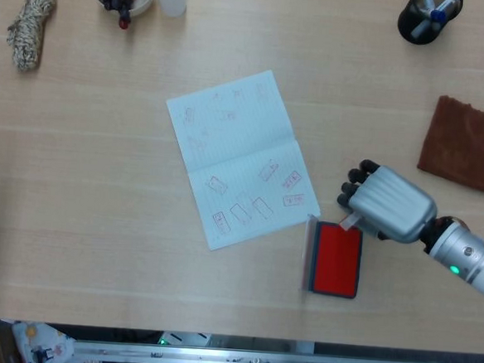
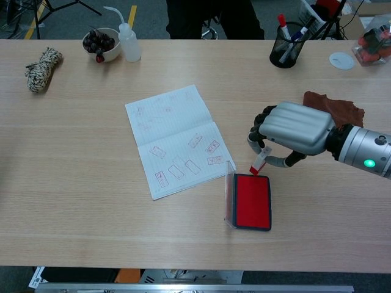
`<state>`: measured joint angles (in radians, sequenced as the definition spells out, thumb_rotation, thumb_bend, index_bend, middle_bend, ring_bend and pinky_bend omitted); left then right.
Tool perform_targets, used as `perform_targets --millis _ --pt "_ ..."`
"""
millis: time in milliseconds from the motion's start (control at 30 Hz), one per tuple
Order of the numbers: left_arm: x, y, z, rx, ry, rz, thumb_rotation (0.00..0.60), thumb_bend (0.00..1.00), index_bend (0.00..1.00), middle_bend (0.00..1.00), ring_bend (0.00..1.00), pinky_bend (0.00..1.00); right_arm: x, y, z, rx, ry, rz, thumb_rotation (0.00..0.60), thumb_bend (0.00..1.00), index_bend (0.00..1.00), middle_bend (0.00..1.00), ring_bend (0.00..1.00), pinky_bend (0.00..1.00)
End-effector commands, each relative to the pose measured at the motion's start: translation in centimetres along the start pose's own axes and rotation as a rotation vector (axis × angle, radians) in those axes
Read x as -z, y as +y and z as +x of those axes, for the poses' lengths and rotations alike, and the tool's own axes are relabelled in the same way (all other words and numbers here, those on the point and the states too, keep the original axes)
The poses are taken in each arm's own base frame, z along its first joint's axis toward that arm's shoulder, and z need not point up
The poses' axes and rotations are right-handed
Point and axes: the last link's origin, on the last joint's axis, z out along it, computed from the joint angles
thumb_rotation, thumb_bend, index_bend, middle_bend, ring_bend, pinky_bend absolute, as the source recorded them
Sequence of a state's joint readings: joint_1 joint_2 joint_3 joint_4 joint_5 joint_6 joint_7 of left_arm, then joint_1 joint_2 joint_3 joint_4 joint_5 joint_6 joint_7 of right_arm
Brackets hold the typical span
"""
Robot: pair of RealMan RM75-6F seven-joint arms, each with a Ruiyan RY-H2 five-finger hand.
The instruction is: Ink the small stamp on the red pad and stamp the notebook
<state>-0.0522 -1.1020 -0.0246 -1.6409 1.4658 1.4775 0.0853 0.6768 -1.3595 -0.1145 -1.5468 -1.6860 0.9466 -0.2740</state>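
My right hand (image 1: 386, 202) (image 2: 293, 128) grips the small stamp (image 2: 259, 161), a white piece with a red base, and holds it just above the far edge of the red ink pad (image 1: 337, 259) (image 2: 253, 201). In the head view only the stamp's white top (image 1: 350, 220) peeks out from under the fingers. The pad lies open with its clear lid (image 2: 228, 192) standing up on its left side. The open notebook (image 1: 241, 156) (image 2: 176, 138), marked with several red stamp prints, lies to the left of the pad. My left hand shows in neither view.
A brown cloth (image 1: 468, 145) (image 2: 333, 107) lies at the right. A black pen cup (image 1: 428, 16) (image 2: 286, 45) stands at the back right. A bowl of dark fruit (image 2: 101, 43), a squeeze bottle (image 2: 127, 40) and a coil of rope (image 1: 28, 25) sit at the back left.
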Motion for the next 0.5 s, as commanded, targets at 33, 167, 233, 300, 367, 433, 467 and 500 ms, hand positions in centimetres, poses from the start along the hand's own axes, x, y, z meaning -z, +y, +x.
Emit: perform_targets --millis 33,167,233,300,367,433,467,500 --pt "0.1 -0.1 0.0 0.002 0.0 0.003 0.6 0.26 0.21 0.19 0.19 0.15 -0.2 -0.7 -0.6 0.027 -0.011 0.026 0.6 0.37 0.7 0.53 0.34 0.34" --pt "0.2 -0.3 0.0 0.006 -0.001 0.008 0.6 0.26 0.21 0.19 0.19 0.15 -0.5 -1.3 -0.9 0.05 -0.02 0.051 0.6 0.37 0.71 0.54 0.36 0.35" --pt "0.3 -0.4 0.0 0.009 0.0 0.011 0.6 0.26 0.21 0.19 0.19 0.15 -0.6 -1.5 -1.1 0.065 -0.023 0.061 0.6 0.37 0.71 0.55 0.37 0.35" --pt "0.3 -0.5 -0.1 0.012 -0.001 0.016 0.6 0.26 0.21 0.19 0.19 0.15 -0.6 -1.6 -1.3 0.085 -0.021 0.07 0.6 0.38 0.72 0.55 0.37 0.35" --pt "0.3 -0.6 -0.2 0.013 -0.004 0.017 0.6 0.26 0.21 0.19 0.19 0.15 -0.5 -1.8 -1.5 0.092 -0.023 0.079 0.6 0.38 0.72 0.56 0.38 0.35" --pt "0.3 -0.6 -0.3 0.013 -0.008 0.016 0.6 0.26 0.21 0.19 0.19 0.15 -0.6 -2.0 -1.7 0.11 -0.023 0.088 0.6 0.38 0.72 0.56 0.38 0.35" --pt "0.3 -0.6 -0.3 0.013 -0.008 0.014 0.6 0.26 0.21 0.19 0.19 0.15 -0.6 -2.1 -1.8 0.117 -0.023 0.091 0.6 0.39 0.73 0.57 0.39 0.35" --pt "0.2 -0.6 -0.3 0.013 -0.008 0.012 0.6 0.26 0.21 0.19 0.19 0.15 -0.6 -2.2 -2.0 0.122 -0.022 0.093 0.6 0.39 0.73 0.57 0.39 0.35"
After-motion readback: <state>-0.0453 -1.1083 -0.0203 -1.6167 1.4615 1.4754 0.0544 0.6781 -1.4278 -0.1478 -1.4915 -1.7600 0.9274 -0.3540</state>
